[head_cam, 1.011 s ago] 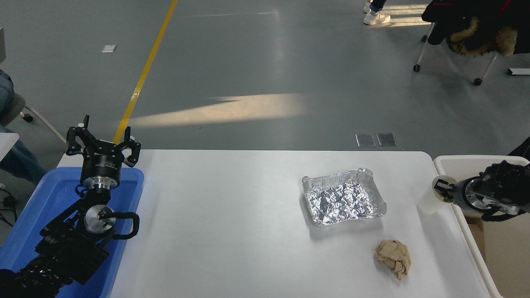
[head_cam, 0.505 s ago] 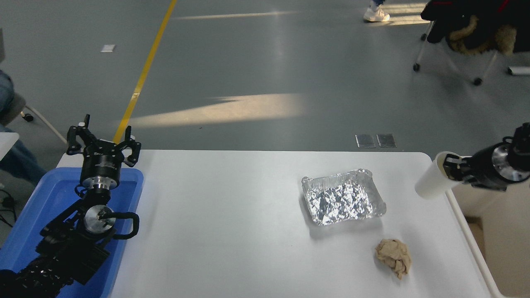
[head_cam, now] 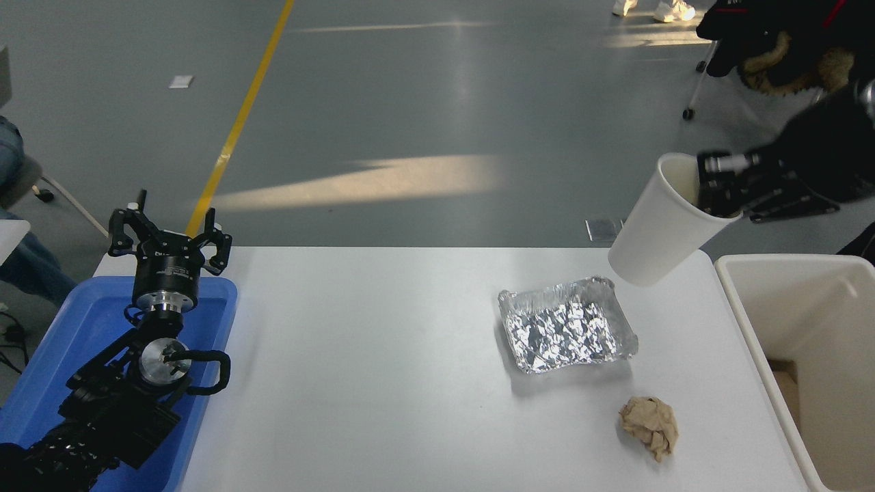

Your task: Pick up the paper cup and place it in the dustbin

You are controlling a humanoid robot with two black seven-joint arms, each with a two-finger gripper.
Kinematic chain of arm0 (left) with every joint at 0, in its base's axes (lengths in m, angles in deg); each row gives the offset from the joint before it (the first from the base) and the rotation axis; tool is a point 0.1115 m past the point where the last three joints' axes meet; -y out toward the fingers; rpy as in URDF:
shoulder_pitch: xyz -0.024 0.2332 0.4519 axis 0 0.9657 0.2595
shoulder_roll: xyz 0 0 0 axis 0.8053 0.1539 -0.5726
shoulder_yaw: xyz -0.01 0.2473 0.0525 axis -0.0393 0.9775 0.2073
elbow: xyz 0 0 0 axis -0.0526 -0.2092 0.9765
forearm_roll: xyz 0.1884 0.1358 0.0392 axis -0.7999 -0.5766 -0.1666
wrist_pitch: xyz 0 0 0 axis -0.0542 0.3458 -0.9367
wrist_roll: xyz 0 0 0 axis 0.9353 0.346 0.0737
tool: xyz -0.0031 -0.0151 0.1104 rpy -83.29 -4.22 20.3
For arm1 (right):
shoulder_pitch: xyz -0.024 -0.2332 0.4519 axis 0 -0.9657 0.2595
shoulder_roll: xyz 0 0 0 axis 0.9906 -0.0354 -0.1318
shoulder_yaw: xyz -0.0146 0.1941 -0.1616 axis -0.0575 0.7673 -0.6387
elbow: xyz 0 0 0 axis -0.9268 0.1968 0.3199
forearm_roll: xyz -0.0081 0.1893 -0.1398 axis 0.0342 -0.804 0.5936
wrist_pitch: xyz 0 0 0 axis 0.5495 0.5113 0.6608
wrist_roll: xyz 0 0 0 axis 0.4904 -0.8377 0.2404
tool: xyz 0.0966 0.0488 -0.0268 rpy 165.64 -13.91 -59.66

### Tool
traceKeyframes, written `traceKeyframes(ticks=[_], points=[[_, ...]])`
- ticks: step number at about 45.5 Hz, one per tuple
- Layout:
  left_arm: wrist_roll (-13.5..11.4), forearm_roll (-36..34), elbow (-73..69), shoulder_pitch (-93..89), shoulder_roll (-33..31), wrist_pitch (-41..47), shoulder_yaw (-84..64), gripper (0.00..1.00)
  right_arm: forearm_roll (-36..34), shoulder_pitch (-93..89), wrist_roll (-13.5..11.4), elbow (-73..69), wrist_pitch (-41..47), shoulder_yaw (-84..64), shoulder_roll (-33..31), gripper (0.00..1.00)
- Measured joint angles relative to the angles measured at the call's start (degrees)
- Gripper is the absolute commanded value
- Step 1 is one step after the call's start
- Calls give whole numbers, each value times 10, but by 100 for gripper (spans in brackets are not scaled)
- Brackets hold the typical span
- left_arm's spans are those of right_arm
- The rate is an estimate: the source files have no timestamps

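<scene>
Dustbin (head_cam: 750, 263) at table (head_cam: 383, 355) right edge, mouth unobstructed. Right gripper (head_cam: 711, 195) clamped on rim of paper cup (head_cam: 657, 225), cup tilted, raised above table's far right corner, beside bin. Left gripper (head_cam: 169, 240) spread wide over blue tray (head_cam: 222, 307).

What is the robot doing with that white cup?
The robot's right hand grips the paper cup by its rim and holds it tilted in the air, above the table's far right corner. The dustbin is just to the right, and the cup is not in it yet. The left hand is parked over the blue tray, holding nothing.
</scene>
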Motion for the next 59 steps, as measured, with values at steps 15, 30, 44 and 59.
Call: traceKeyframes(ticks=[15, 30, 44, 59], points=[[0, 0, 0, 0, 0, 0, 0, 99, 1, -84, 1, 28, -46, -61, -10, 0], [0, -1, 0, 0, 0, 0, 0, 99, -7, -344, -1, 178, -194, -85, -67, 0], [0, -1, 0, 0, 0, 0, 0, 99, -118, -668, -2, 400, -302, -31, -92, 0], [0, -1, 0, 0, 0, 0, 0, 99, -188, -980, -3, 658, -334, 97, -87, 0]])
